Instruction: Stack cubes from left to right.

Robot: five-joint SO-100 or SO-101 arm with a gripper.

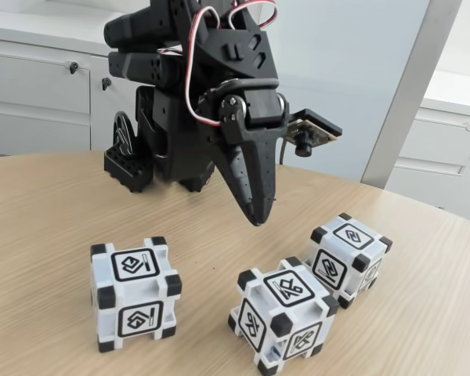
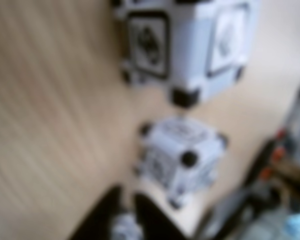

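Three white plastic cubes with black corner blocks on the round wooden worktop (image 1: 47, 204): left cube (image 1: 135, 293) apart, middle cube (image 1: 283, 319) and right cube (image 1: 347, 257) nearly touching. Black fingers (image 1: 254, 213) pinched together, empty, hanging above. Risk: nudging the neighbouring cube, given that tight gap.

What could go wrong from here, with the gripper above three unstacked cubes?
The middle cube and right cube sit nearly touching in the fixed view, so a finger closing on either may nudge the other. The gripper hangs between cubes, over none. The left cube stands far off, so carrying could misalign the stack.
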